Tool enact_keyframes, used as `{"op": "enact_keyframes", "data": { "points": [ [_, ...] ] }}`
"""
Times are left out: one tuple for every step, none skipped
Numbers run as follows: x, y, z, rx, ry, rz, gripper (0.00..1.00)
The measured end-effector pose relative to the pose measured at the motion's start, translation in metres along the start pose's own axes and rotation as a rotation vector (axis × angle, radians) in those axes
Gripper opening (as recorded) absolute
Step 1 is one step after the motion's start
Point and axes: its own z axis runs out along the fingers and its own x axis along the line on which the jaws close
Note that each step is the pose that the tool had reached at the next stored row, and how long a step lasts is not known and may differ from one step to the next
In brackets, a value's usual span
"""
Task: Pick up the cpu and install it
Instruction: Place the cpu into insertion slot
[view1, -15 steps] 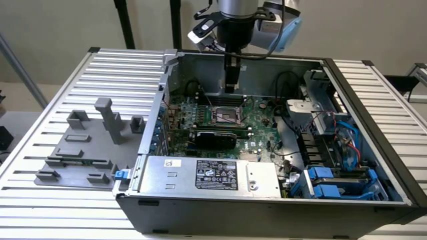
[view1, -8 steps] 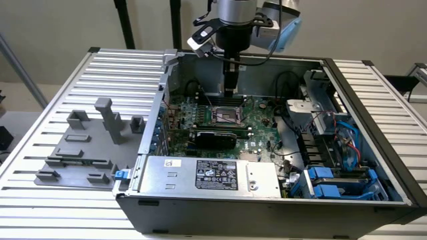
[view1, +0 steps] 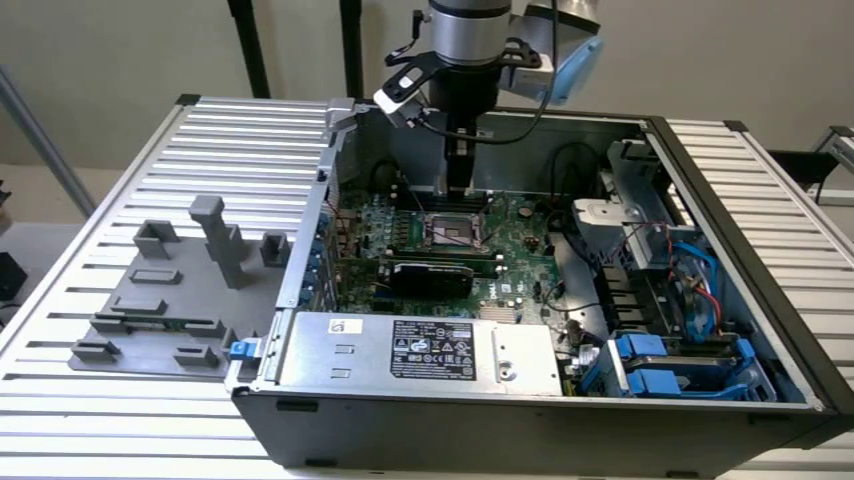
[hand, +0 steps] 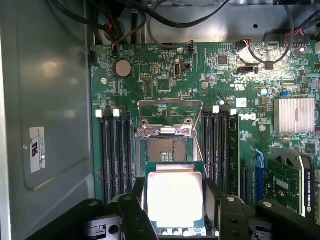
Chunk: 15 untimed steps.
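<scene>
- The gripper (hand: 174, 202), two black, matte, blocky fingers (hand: 139, 194) on the arm's wrist, stands fairly wide. It is closed on the cpu (hand: 175, 196), gripping it by two opposite edges.
- The cpu is a small flat square chip with a smooth silvery-beige metal top and a thin darker green rim. It is held flat, with its top facing the wrist camera.
- The key relation is that the open black square socket (hand: 164, 149), with its fine-grained contact field, lies just beyond the chip's free edge and below it. The chip's sides look roughly parallel to the socket's. Being square, the chip has no long axis.
- The socket's thin, shiny stamped-metal load frame (hand: 165, 131) is swung up and back on the far side, leaving the contact field uncovered.
- In the exterior view the gripper (view1: 461, 180) hangs inside the open dark grey steel computer case (view1: 534, 425), close above the socket (view1: 454, 230). How large a gap separates the chip from the socket is hard to judge.
- Long black memory slots (hand: 116, 150) flank the socket on the green motherboard (hand: 200, 75), and a finned aluminium heatsink (hand: 294, 114) sits well apart.
</scene>
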Motion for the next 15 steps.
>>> {"op": "enact_keyframes", "data": {
  "points": [
    [0.0, -0.0005, 0.0018, -0.001, 0.0, 0.0, 0.55],
    [0.0, -0.001, 0.0037, -0.0021, 0.0001, 0.001, 0.55],
    [0.0, -0.0015, 0.0055, -0.0033, 0.0002, 0.001, 0.55],
    [0.0, -0.0021, 0.0073, -0.0045, 0.0003, 0.001, 0.55],
    [0.0, -0.0025, 0.009, -0.0058, 0.0003, 0.001, 0.55],
    [0.0, -0.0029, 0.0108, -0.0072, 0.0003, 0.001, 0.55],
    [0.0, -0.0033, 0.0126, -0.009, 0.0005, 0.002, 0.55],
    [0.0, -0.0036, 0.0144, -0.0109, 0.0006, 0.002, 0.55],
    [0.0, -0.0039, 0.0163, -0.0128, 0.0006, 0.002, 0.55],
    [0.0, -0.0042, 0.0181, -0.0147, 0.0008, 0.002, 0.55],
    [0.0, -0.0045, 0.0198, -0.0165, 0.0008, 0.002, 0.55],
    [0.0, -0.0049, 0.0216, -0.0185, 0.001, 0.002, 0.55],
    [0.0, -0.0051, 0.0234, -0.0204, 0.001, 0.002, 0.55],
    [0.0, -0.0054, 0.0252, -0.0224, 0.0013, 0.002, 0.55],
    [0.0, -0.0056, 0.027, -0.0243, 0.0013, 0.003, 0.55]
  ]
}}
